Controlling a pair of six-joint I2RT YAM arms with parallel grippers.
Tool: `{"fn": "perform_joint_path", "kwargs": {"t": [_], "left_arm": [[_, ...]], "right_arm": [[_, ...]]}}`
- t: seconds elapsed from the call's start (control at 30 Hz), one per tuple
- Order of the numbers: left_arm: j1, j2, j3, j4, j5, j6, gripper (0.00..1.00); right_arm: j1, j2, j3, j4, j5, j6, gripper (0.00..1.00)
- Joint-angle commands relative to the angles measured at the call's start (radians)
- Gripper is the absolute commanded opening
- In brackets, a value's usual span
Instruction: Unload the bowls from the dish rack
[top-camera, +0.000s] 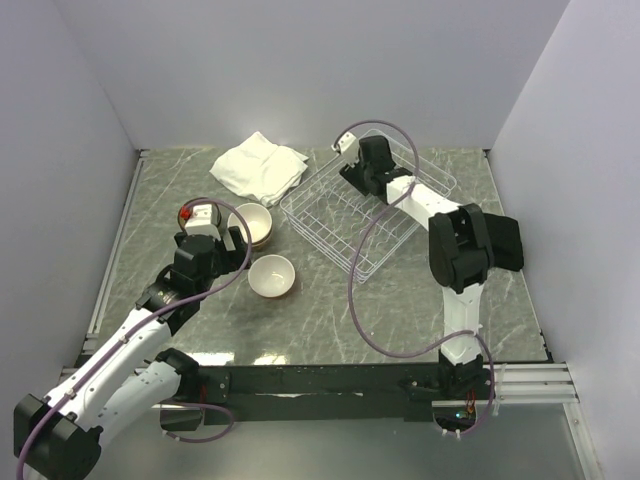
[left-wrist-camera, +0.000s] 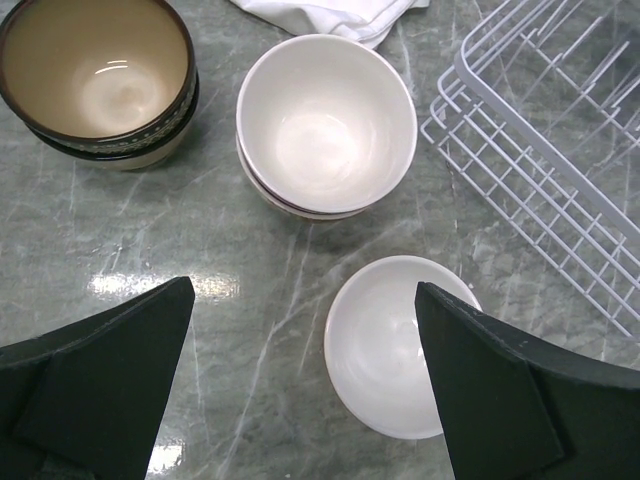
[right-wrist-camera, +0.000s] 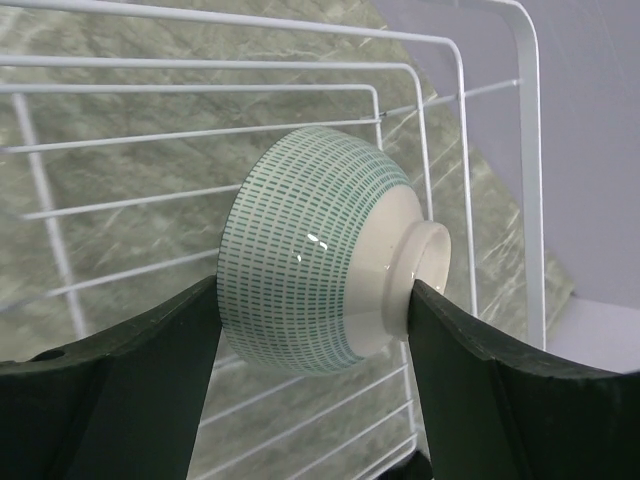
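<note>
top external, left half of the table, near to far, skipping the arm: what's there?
single white bowl → bowl stack → folded white cloth

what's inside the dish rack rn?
One green-patterned bowl, on its side, clamped by the right gripper. Elsewhere the dish rack shows bare wire; the right arm covers its far corner from above.

Bright, even light is falling from above, glaring white on the table (left-wrist-camera: 130, 285) just left of the small bowl (left-wrist-camera: 385, 345); shadows are lying soft.
</note>
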Motion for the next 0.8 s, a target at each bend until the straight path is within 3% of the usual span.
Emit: {"fn": "perform_joint_path", "kwargs": {"t": [0.0,0.33,0.77], "left_arm": [[0.0,-0.011,0.012,0.044,0.049,0.014,0.99],[0.0,0.008,0.027,0.065,0.129,0.009,1.0],[0.0,0.181,0.13,0.245,0.411,-0.032,1.0]], "right_arm": [[-0.001,-0.172,-0.025,-0.002,-0.064,0.149,0.18],[-0.018,-0.378,-0.192,-0.001,-0.222,0.439,0.16],[-0.052,-0.753,-0.488,0.104,-0.485,0.816,0.16]]}}
